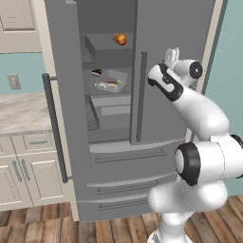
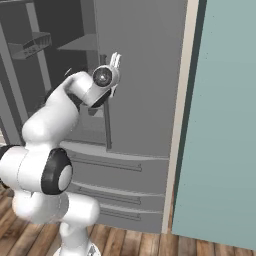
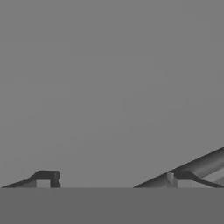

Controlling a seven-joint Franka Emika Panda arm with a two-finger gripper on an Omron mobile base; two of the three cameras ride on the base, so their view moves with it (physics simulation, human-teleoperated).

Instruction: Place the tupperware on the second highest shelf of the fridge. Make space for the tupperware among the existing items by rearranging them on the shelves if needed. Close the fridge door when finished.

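The fridge [image 1: 161,57] stands with its left door [image 1: 64,95] swung wide and its right door shut, while the white arm reaches up in front of that shut right door. The gripper [image 1: 172,56] points upward near the top of the right door's long vertical handle [image 1: 141,95], its pale fingers [image 2: 116,60] showing just above the round wrist joint in the right base view. In the hand view the two dark finger tips [image 3: 47,178] sit far apart at the lower corners against plain grey door, so the jaws stand wide with nothing between them; a slanting grey bar, apparently the handle, crosses the lower right corner beside the right tip. Inside the open cavity the tupperware [image 1: 111,81] already lies on the second highest shelf [image 1: 110,92], a pale shallow tray with dark and orange contents. A small dark brown food with a reddish top [image 1: 96,72] sits just beside it at its left rear corner; whether the two touch cannot be told. An orange and brown round food [image 1: 120,39] rests on the topmost shelf [image 1: 107,47] above, toward the right. Below the doors run the fridge's lower drawers [image 1: 123,182], and to the left stand beige cabinets [image 1: 21,173] under a pale stone counter [image 1: 23,111].
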